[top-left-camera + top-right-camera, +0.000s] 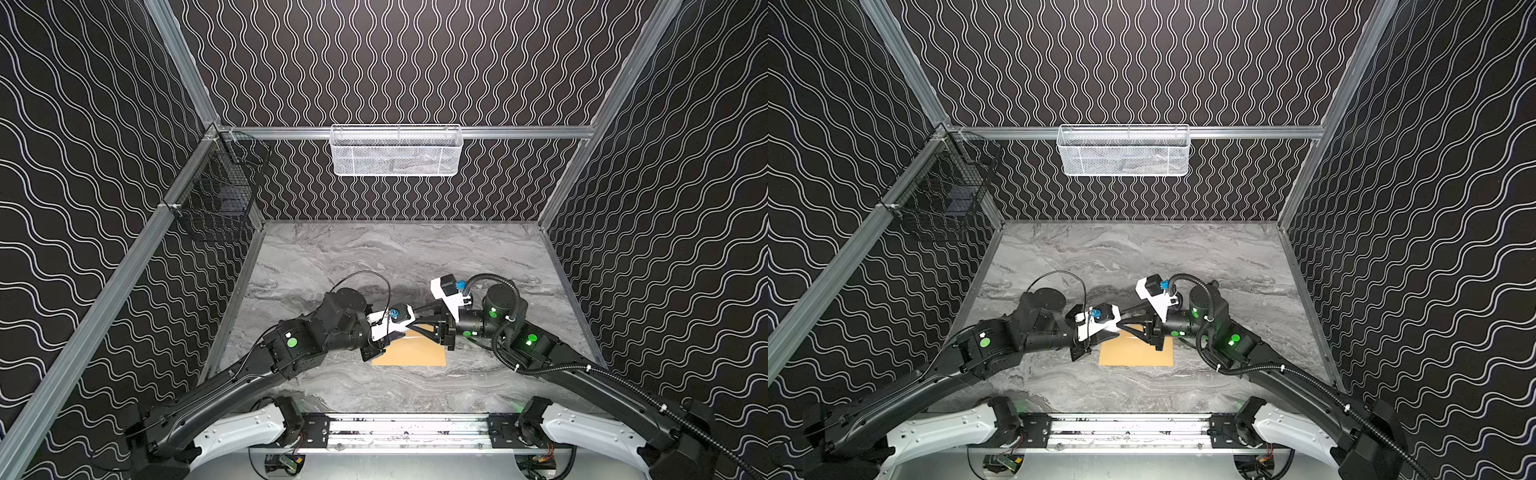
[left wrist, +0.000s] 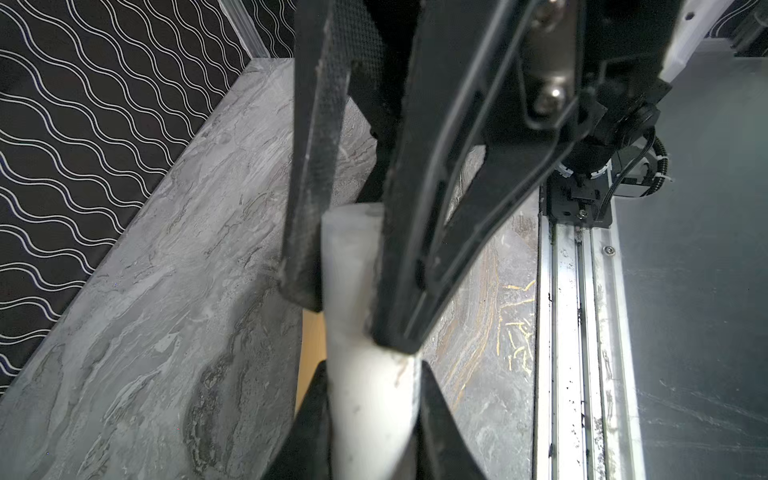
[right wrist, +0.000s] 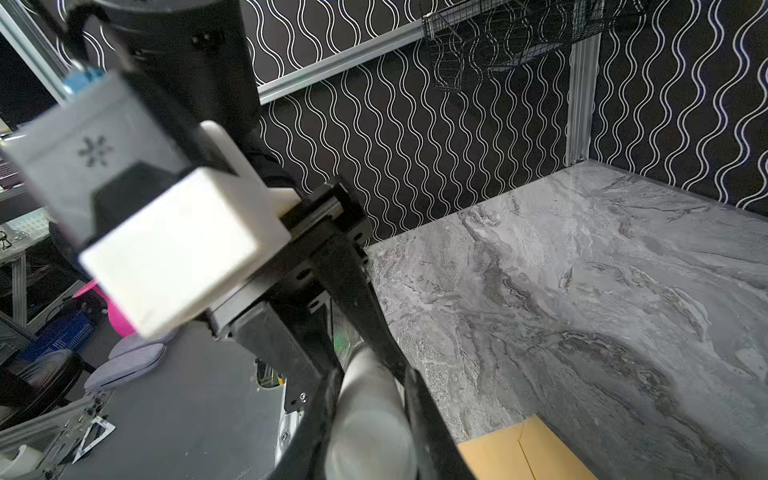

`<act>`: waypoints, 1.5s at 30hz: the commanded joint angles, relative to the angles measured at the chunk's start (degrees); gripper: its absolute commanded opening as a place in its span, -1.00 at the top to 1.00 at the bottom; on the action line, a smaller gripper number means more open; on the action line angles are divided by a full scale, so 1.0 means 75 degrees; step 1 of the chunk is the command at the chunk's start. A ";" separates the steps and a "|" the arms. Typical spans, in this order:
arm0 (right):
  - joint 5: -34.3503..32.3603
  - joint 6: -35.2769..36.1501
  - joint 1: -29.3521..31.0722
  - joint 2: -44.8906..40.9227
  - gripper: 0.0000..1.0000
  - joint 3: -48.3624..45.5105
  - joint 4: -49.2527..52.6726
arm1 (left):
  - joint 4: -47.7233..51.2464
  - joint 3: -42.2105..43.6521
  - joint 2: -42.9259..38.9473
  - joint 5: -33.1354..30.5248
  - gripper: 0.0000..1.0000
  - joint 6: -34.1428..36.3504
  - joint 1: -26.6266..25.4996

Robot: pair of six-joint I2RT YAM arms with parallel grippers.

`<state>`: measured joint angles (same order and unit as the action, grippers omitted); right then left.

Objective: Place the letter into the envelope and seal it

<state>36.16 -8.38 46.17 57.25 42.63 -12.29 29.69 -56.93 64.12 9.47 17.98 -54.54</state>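
The tan envelope lies flat on the marble table near its front, flap side under the grippers. Both grippers meet high above its far edge. A small white cylinder is gripped at both ends. My left gripper is shut on one end, its fingers pressing both sides. My right gripper is shut on the other end. Slivers of the envelope show beneath them. The letter is not in view.
A white mesh basket hangs on the back wall and a black wire basket on the left wall. A metal rail runs along the table's front edge. The marble table stretches behind the arms.
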 commanded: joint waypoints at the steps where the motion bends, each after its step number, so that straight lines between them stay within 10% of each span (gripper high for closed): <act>1: 0.0450 0.0788 0.0019 -0.0010 0.43 0.0105 0.0384 | 0.0123 -0.0109 -0.0035 0.0119 0.72 0.0286 -0.0017; 8: 0.0426 0.7247 0.0019 -0.0171 -0.47 0.0913 0.4294 | 0.0697 -0.0312 0.0026 0.0425 1.00 0.0710 -0.0017; 12: -0.0065 0.8785 0.0010 -0.0526 -0.81 0.0720 0.4045 | 0.1017 -0.0446 0.0123 0.0558 1.00 0.0883 -0.0017; 45: 0.1271 0.7823 -0.0004 0.0379 0.39 0.1561 0.3567 | 0.0589 -0.0215 0.0107 0.0987 1.00 0.0606 -0.0016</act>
<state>44.88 50.33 46.06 60.01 54.46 15.20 36.53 -58.46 64.86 16.01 22.85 -54.61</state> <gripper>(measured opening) 0.304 0.265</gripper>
